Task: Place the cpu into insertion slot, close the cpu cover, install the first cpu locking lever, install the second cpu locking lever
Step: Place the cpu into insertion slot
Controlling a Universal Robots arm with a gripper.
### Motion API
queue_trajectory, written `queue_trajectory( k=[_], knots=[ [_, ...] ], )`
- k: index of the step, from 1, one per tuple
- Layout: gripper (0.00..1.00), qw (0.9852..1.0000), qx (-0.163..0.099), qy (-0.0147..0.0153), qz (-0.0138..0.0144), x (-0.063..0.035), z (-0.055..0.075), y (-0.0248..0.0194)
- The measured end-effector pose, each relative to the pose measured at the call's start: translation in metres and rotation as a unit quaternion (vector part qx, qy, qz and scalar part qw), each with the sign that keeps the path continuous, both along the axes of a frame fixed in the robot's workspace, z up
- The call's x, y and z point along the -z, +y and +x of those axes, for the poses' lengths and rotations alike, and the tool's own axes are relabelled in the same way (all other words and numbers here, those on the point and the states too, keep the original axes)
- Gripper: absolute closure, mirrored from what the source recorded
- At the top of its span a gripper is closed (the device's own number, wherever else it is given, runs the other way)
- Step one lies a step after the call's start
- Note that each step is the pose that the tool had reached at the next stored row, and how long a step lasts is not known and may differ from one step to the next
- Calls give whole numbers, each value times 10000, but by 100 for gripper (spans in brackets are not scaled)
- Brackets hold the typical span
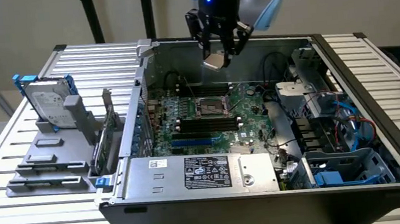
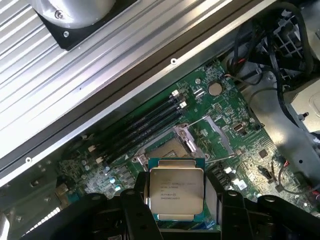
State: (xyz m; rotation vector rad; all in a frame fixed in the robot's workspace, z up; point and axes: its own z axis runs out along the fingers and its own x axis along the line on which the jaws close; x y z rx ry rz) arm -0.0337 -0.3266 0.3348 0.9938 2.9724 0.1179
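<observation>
Hanging over the open computer case point(image 1: 217, 212) with the cpu point(image 2: 176, 192) pinched flat between the jaws, well above the insertion slot point(image 2: 167, 150) down on the motherboard point(image 1: 249, 106).

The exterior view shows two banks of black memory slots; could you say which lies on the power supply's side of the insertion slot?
The bank between the insertion slot and the labelled power supply; the other bank lies beyond the slot.

You get even, soft room light; glare on the slats point(image 2: 75, 70), mild sheen on the cpu point(image 2: 176, 189), case point(image 1: 269, 215) interior shadowed.
</observation>
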Motion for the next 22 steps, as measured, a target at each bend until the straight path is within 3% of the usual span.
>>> queue_trajectory(
  k=[5, 10, 16, 22],
  knots=[
    [45, 9990, 458, 0, 0, 11, 0, 0],
    [45, 9959, 906, 0, 0, 22, 0, 0],
    [45, 9894, 1452, 0, 0, 36, 0, 0],
    [45, 9800, 1992, 0, 0, 50, 0, 0]
  ],
)
